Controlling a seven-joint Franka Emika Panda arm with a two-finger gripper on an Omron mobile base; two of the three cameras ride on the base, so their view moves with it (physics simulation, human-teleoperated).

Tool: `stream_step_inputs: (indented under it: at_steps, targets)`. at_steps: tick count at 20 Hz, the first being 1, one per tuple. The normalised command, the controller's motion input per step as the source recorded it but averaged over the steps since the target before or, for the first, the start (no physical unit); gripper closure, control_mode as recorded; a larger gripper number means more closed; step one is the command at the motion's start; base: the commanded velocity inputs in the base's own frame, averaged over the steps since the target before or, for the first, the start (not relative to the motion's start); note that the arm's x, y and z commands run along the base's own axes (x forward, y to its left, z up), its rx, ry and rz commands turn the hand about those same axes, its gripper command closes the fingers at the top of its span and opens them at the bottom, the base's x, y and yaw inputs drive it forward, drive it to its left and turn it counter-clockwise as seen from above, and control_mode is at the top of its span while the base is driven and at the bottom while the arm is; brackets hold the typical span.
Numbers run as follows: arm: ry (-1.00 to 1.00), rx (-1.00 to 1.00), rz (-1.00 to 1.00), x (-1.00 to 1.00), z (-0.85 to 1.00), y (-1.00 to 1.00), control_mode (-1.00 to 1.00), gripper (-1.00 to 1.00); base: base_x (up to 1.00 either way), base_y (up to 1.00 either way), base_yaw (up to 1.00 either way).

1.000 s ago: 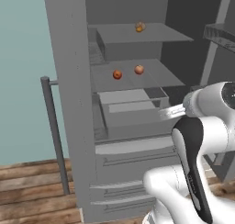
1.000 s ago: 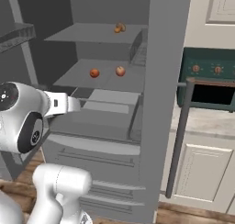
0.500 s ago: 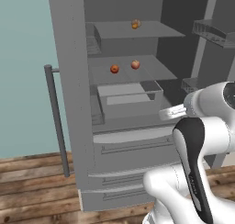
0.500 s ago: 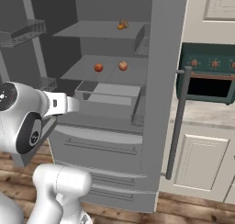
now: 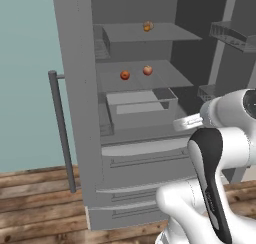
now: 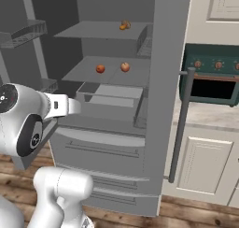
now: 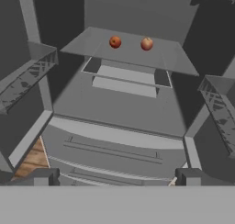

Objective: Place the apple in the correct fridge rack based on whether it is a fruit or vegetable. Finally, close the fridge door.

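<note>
Compared with the frames 1.0 s ago, both base views have shifted as a whole: the fridge now appears further off and more of the wooden floor (image 5: 35, 188) is visible, which indicates camera travel with the base, not movement of the contents. The 2 red fruits keep the same places on the fridge rack (image 5: 170, 78).

Current state:
1. The apple (image 5: 125, 75) rests on the fridge rack, on the middle level, left of a second, paler red fruit (image 5: 147, 70); the 2 are near each other but apart.
2. An orange-brown fruit (image 5: 147, 26) sits on the upper shelf (image 5: 165, 33).
3. A drawer (image 5: 140, 105) below the rack sits inside the fridge.
4. The gripper (image 7: 117, 177) is held well back from the fridge interior, its 2 fingertips (image 7: 46, 176) spread wide with nothing between them.
5. The fridge doors stand open; wire-mesh bins hang on both doors.
</note>
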Motion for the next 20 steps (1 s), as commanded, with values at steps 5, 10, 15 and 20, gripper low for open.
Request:
stream_step_inputs:
  at_steps: [5, 10, 15, 20]
  targets:
    - [0.0, 0.0, 0.0, 0.0, 0.0, 0.0, 1.0, -1.0, 0.0, 0.0, 0.01]
    - [-0.09, 0.13, 0.0, -0.15, 0.05, -0.21, -1.0, -1.0, 0.0, 0.0, 0.0]
    - [-0.26, 0.19, 0.0, -0.2, 0.55, -0.96, -1.0, -1.0, 0.0, 0.0, 0.0]
    - [-0.32, 0.23, -0.01, -0.51, 0.58, -1.0, -1.0, -1.0, 0.0, 0.0, 0.0]
